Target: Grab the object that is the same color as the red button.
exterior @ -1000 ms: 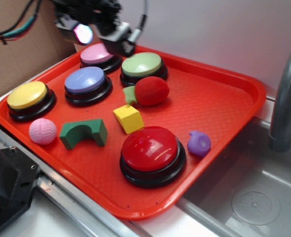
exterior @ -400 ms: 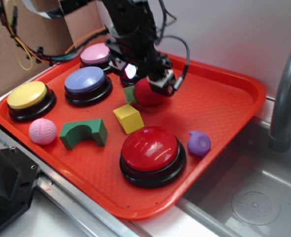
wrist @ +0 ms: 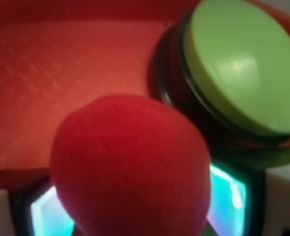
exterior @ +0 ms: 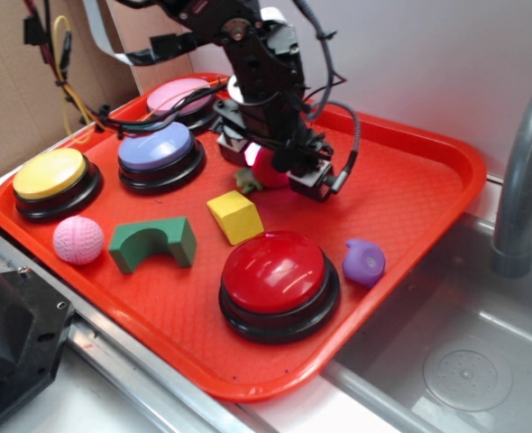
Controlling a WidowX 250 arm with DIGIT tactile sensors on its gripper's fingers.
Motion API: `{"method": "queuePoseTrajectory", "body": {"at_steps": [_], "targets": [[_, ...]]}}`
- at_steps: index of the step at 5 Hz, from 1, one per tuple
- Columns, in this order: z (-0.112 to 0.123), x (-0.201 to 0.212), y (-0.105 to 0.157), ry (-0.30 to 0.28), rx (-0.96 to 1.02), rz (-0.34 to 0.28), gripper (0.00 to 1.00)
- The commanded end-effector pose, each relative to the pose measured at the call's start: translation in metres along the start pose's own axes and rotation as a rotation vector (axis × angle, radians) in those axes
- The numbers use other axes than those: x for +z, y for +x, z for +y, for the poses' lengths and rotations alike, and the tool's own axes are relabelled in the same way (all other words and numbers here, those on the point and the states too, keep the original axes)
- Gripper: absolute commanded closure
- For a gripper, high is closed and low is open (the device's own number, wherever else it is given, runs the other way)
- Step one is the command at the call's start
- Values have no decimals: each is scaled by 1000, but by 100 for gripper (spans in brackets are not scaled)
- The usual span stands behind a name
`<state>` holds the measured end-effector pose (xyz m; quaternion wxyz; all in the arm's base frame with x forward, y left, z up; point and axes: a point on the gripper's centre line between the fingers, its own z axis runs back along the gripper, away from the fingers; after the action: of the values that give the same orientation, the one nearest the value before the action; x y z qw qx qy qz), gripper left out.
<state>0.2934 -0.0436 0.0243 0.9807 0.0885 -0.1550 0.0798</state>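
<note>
The object (exterior: 268, 170), a small matte red oval toy with a green stub, lies on the red tray (exterior: 410, 180) behind the yellow block. My gripper (exterior: 275, 169) has come down over it, one finger on each side. In the wrist view the object (wrist: 130, 167) fills the space between my gripper's (wrist: 132, 209) two glowing cyan pads (wrist: 227, 194), and the jaws look open around it. The red button (exterior: 273, 266), a large glossy dome on a black base, sits at the tray's front.
On the tray are the green button (wrist: 238, 64) just behind the object, pink (exterior: 178, 96), blue (exterior: 158, 149) and yellow (exterior: 50, 176) buttons, a yellow block (exterior: 234, 216), green arch (exterior: 153, 242), pink ball (exterior: 77, 239) and purple toy (exterior: 364, 262). A sink and faucet (exterior: 518, 180) lie right.
The arm swung in from the tray's back left and came down over the object. The fingers now straddle it. The object has stayed in place.
</note>
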Motion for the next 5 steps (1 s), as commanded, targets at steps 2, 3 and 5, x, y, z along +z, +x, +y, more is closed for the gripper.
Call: {"method": "queuePoseTrajectory", "body": {"at_steps": [2, 3, 5], "targets": [[9, 12, 14, 11, 24, -12, 100], [16, 44, 26, -37, 33, 92, 100], [40, 121, 38, -215, 63, 191, 100]]}}
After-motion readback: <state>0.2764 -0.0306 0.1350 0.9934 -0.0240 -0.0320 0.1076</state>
